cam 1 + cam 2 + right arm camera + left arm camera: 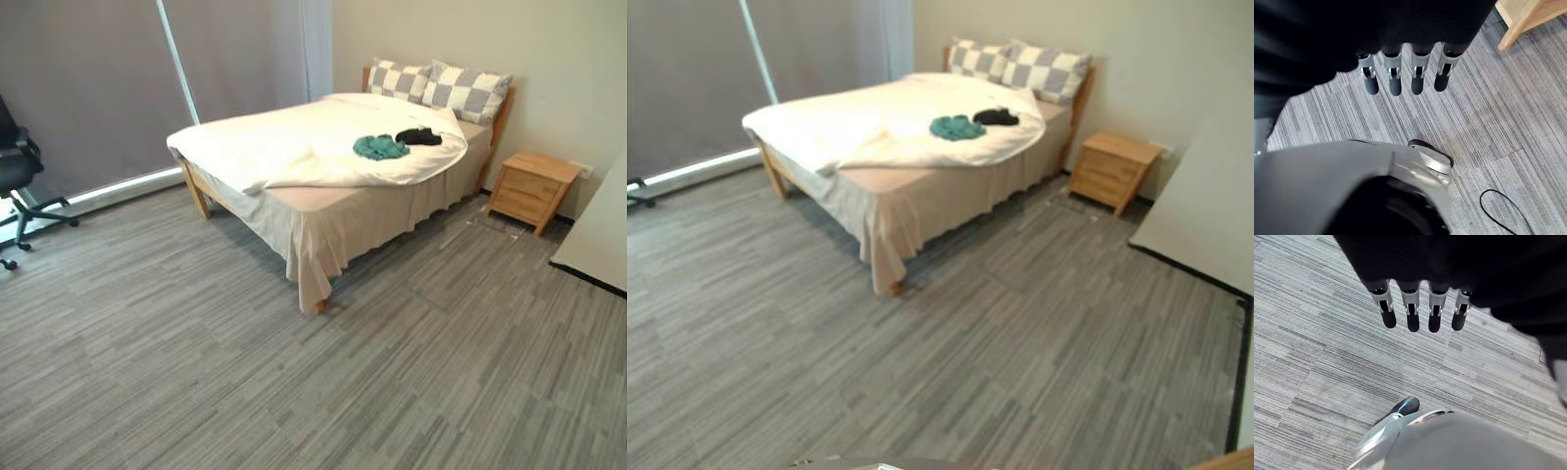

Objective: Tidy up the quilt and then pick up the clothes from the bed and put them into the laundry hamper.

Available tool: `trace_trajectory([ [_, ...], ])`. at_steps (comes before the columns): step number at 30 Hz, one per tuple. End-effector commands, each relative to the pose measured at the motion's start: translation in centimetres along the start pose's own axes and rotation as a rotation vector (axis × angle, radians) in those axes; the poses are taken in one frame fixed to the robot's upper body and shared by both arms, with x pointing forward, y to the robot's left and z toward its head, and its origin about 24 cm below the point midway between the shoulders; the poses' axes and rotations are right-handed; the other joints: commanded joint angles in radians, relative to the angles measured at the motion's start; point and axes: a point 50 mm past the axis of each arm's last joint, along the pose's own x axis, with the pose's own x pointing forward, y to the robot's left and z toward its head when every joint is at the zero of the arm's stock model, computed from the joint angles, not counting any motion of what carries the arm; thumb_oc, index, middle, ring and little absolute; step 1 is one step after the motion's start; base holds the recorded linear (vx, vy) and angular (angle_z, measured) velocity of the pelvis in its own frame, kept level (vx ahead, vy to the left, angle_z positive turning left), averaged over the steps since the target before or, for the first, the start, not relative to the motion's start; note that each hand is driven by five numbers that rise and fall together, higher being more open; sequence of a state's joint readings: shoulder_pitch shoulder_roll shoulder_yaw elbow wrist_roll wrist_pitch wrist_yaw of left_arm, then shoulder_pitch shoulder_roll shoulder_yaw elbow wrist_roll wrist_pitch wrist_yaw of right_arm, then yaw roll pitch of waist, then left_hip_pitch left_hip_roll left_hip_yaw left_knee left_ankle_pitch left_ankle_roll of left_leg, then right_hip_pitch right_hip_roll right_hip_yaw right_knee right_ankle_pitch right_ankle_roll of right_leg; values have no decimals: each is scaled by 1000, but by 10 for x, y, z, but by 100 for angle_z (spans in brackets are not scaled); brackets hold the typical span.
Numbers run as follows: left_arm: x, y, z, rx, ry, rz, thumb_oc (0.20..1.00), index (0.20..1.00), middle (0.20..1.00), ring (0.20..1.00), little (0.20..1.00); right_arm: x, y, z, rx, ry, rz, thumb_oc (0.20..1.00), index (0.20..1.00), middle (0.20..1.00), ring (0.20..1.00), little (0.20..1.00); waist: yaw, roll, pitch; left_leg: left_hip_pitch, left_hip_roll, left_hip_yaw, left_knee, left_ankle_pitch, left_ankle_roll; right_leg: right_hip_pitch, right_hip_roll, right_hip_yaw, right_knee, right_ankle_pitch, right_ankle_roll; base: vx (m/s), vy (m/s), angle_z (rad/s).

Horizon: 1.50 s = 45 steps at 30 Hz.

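A cream quilt (294,142) lies rumpled across the wooden bed (323,220), pulled toward the near side and folded over on itself. On it rest a teal garment (380,147) and a black garment (419,136), close together near the pillows. My left hand (1420,308) hangs over the grey floor with straight fingers and holds nothing. Straight fingers also show on my right hand (1405,73), which hangs empty above the floor near a pale wooden leg (1520,22). Both hands are far from the bed.
Two checked pillows (441,86) lean on the headboard. A wooden nightstand (532,188) stands right of the bed. A black office chair (20,176) is at the far left by the curtain. A pale panel (598,235) juts in at the right. Open grey floor lies before the bed.
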<state>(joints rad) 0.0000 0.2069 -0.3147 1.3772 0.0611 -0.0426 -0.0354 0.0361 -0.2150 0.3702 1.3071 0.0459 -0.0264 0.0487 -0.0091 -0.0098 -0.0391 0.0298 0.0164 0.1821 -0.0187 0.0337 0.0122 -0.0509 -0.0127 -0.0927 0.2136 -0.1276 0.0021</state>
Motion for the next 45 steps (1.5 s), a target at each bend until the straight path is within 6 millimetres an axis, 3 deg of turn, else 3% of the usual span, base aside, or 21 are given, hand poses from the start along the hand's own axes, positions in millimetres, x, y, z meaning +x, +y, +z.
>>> trace_trajectory([
  [1, 2, 4, 36, 30, -83, 4, 1000, 1000, 1000, 1000, 1000, 3, 7, 32, -30, -79, 35, 1000, 1000, 1000, 1000, 1000, -12, -26, 81, 101, 12, -48, -69, -35, -53, 157, -58, -1, -292, 179, 122, 7, 9, -3],
  [9, 2, 8, 37, 69, -102, 23, 1000, 1000, 1000, 1000, 1000, 3, 10, 21, -30, -46, 38, 1000, 1000, 1000, 1000, 1000, -14, -28, 79, 108, 9, -48, -69, -42, -51, 162, -59, 0, -292, 181, 123, 0, 1, 0],
  [17, 2, 10, 43, 30, -138, 29, 1000, 1000, 1000, 1000, 1000, 3, 10, 21, -1, -55, 39, 1000, 1000, 1000, 1000, 1000, -15, -32, 85, 112, 4, -46, -69, -51, -48, 164, -63, 8, -289, 180, 126, 4, 3, -1],
  [24, 2, 9, 45, -78, -149, 21, 1000, 1000, 1000, 1000, 1000, 3, 10, 26, 20, -72, 39, 1000, 1000, 1000, 1000, 1000, -11, -35, 104, 111, 1, -46, -69, -57, -43, 156, -67, 10, -275, 174, 127, 35, 18, -2],
  [29, 1, 10, 54, -52, -176, 8, 1000, 1000, 1000, 1000, 1000, 3, 4, 40, -7, -101, 30, 1000, 1000, 1000, 1000, 1000, -4, -34, 131, 92, -5, -47, -69, -63, -29, 113, -68, 30, -247, 175, 134, 19, 33, -3],
  [33, 0, 17, 62, -40, -195, 16, 1000, 1000, 1000, 1000, 1000, 3, -1, 52, -32, -133, 22, 1000, 1000, 1000, 1000, 1000, 10, -34, 151, 77, -5, -41, -69, -70, -10, 31, -61, 32, -111, 153, 145, 14, 49, -25],
  [34, 0, 22, 62, -39, -195, 26, 1000, 1000, 1000, 1000, 1000, 3, -3, 59, -45, -150, 22, 1000, 1000, 1000, 1000, 1000, 20, -30, 178, 95, -4, -24, -69, -88, 6, -58, -82, -9, 88, 197, 199, 102, 82, -42],
  [36, 0, 26, 62, -40, -187, 44, 1000, 1000, 1000, 1000, 1000, 2, -6, 64, -18, -172, 17, 1000, 1000, 1000, 1000, 1000, 16, -18, 203, 132, 15, -6, -69, -105, 11, -151, -128, -90, 268, 283, 232, 180, 68, -37],
  [38, 0, 30, 59, -40, -176, 58, 1000, 1000, 1000, 1000, 1000, 2, -5, 65, 13, -178, 18, 1000, 1000, 1000, 1000, 1000, 9, -14, 215, 167, 28, -8, -69, -117, 8, -184, -166, -146, 314, 292, 239, 317, -34, -11],
  [41, -1, 35, 57, -29, -169, 74, 1000, 1000, 1000, 1000, 1000, 2, -10, 59, 65, -165, -1, 1000, 1000, 1000, 1000, 1000, -20, -26, 221, 218, 29, -35, -69, -164, -23, -192, -173, -163, 75, 250, 208, 486, -188, 12],
  [42, -1, 37, 60, -13, -175, 84, 1000, 1000, 1000, 1000, 1000, 2, -14, 55, 93, -156, -18, 1000, 1000, 1000, 1000, 1000, -45, -32, 228, 246, 40, -53, -69, -194, -58, -227, -200, -147, -164, 303, 222, 498, -251, 28],
  [43, -1, 37, 60, -13, -175, 83, 1000, 1000, 1000, 1000, 1000, 2, -14, 55, 93, -156, -19, 1000, 1000, 1000, 1000, 1000, -45, -26, 229, 249, 46, -53, -69, -197, -60, -219, -194, -151, -174, 307, 222, 550, -291, 36],
  [45, -1, 39, 61, 6, -173, 92, 1000, 1000, 1000, 1000, 1000, 3, -13, 49, 116, -135, -18, 1000, 1000, 1000, 1000, 1000, -64, -15, 233, 285, 81, -52, -69, -226, -95, -275, -250, -179, -286, 371, 248, 494, -241, 43],
])
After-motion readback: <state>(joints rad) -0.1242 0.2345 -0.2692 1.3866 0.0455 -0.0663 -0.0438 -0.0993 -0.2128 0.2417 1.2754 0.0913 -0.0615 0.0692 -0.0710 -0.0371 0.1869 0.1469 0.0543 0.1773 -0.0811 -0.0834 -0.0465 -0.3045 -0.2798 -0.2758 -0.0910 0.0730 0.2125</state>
